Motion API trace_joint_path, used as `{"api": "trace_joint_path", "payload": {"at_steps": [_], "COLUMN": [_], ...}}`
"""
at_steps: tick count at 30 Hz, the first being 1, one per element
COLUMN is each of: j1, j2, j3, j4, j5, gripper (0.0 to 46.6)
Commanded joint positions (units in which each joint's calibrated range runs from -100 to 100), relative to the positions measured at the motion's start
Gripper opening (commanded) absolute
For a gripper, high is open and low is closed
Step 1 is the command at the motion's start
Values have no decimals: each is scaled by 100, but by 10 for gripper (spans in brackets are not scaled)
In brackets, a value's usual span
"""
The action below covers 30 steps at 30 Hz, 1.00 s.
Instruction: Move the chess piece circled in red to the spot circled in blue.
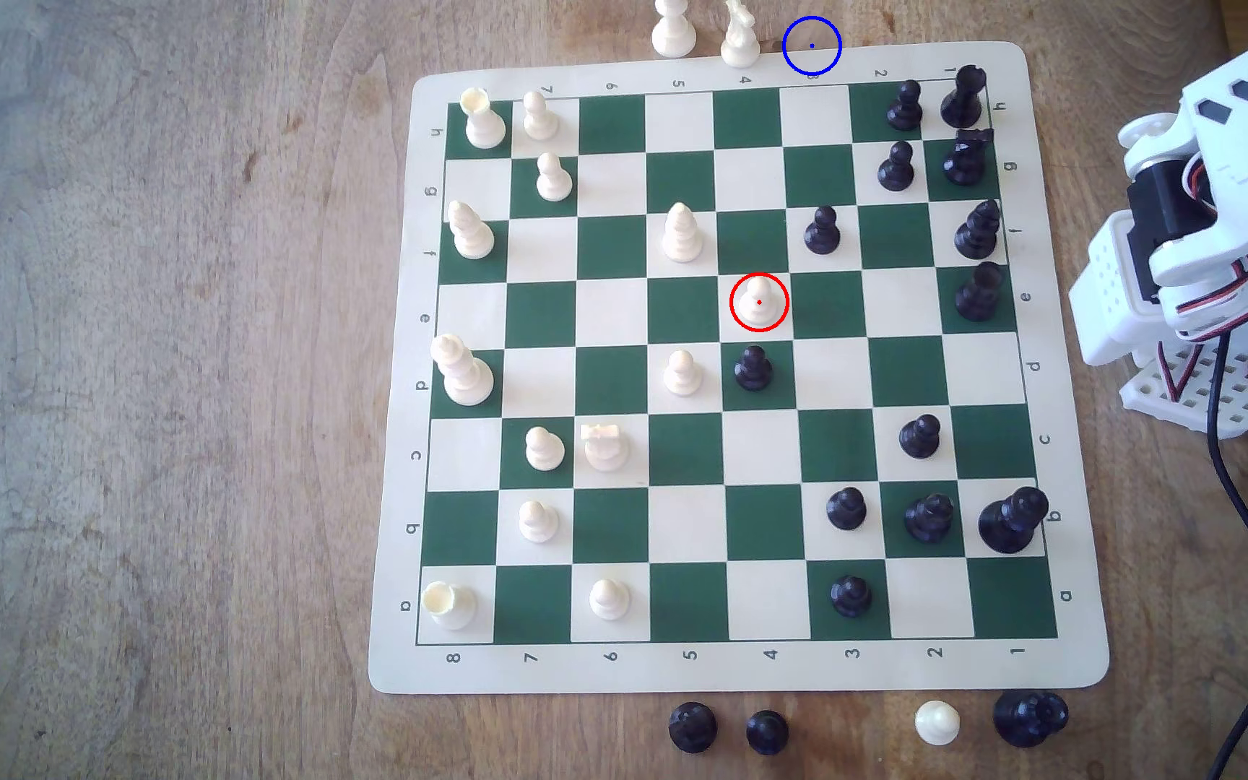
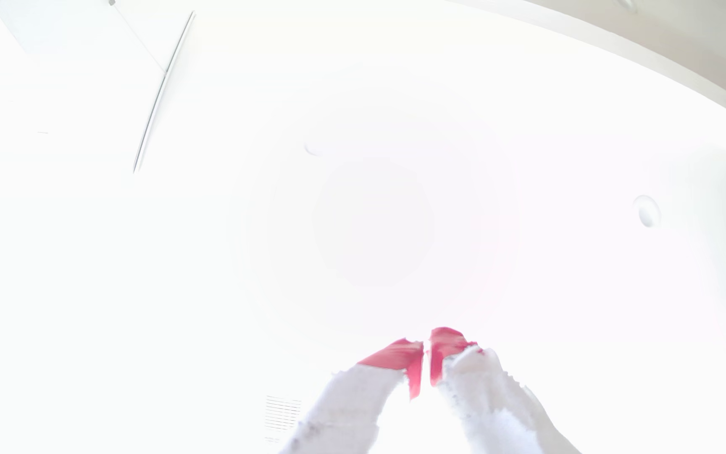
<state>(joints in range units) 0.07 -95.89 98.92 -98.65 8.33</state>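
The chess piece circled in red (image 1: 758,300) is a small cream-white pawn standing upright on a light square near the middle of the green-and-cream board (image 1: 741,667). The spot circled in blue (image 1: 811,46) is bare wood just beyond the board's far edge, right of two white pieces. The white arm (image 1: 1221,225) is folded up off the board at the exterior view's right, far from the pawn. In the washed-out wrist view my gripper (image 2: 426,345) points at a bright ceiling, its red-taped fingertips (image 2: 398,353) nearly touching, with nothing between them.
A black pawn (image 1: 753,367) stands one square nearer than the circled pawn, a white bishop (image 1: 681,234) diagonally beyond it. Two white pieces (image 1: 739,37) stand beside the blue ring. Captured pieces (image 1: 936,721) line the near edge. A black cable (image 1: 1244,510) runs down the right.
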Motion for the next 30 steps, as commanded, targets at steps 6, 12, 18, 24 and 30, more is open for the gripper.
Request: {"api": "trace_joint_path", "payload": {"at_steps": [6, 12, 18, 24, 30], "j1": [153, 161, 255, 114, 231], "j2": [5, 5, 14, 22, 31], "j3": [108, 99, -164, -1088, -1469], "j4": [970, 2313, 4566, 7268, 9218], "j5": [-5, -5, -29, -894, -899], "gripper": [2, 2, 2, 2, 2]}}
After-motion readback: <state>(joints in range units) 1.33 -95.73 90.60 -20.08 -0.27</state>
